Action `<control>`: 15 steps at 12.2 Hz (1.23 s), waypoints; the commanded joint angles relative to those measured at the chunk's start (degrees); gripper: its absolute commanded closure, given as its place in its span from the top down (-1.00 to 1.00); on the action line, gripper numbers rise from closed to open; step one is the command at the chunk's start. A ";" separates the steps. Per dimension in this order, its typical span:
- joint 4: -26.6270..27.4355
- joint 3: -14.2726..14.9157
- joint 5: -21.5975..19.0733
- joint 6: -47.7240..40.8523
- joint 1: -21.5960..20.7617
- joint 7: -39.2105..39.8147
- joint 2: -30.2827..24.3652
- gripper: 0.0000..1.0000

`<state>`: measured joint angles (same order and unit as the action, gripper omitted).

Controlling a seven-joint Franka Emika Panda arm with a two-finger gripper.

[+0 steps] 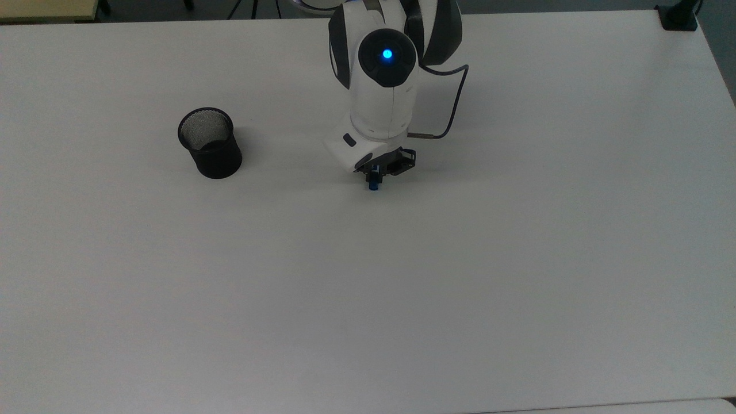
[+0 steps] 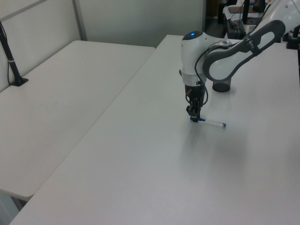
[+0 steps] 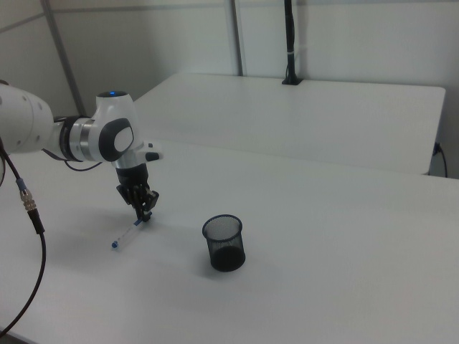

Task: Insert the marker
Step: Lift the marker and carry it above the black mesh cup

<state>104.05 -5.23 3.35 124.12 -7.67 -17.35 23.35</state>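
The marker (image 2: 211, 122) lies flat on the white table (image 1: 402, 287), its white barrel pointing toward the left view's right. My gripper (image 2: 193, 116) points straight down over the marker's blue cap end, with its fingers closed in on that end at table level. From above, the arm covers the barrel and just the blue cap (image 1: 374, 185) sticks out below the gripper (image 1: 374, 172). In the right view the marker (image 3: 127, 235) slants down-left from the gripper (image 3: 145, 213). The black mesh cup (image 1: 210, 144) stands upright well off to the top view's left, apart from the gripper.
The cup (image 3: 224, 244) looks empty inside. A second white table (image 2: 56, 108) adjoins on the left view's left, with a black post (image 2: 11, 65) clamped to it. A cable (image 1: 448, 109) loops off the arm's wrist.
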 commanded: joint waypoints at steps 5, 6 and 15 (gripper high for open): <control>1.16 0.22 -1.06 -4.94 10.64 11.26 -18.93 -1.00; 1.42 0.57 -1.06 -4.77 12.83 15.38 -20.78 -1.00; 14.07 1.01 -6.41 25.02 23.84 33.61 -20.45 -1.00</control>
<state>115.95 -4.22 1.00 145.00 16.08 13.60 2.71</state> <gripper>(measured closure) 0.824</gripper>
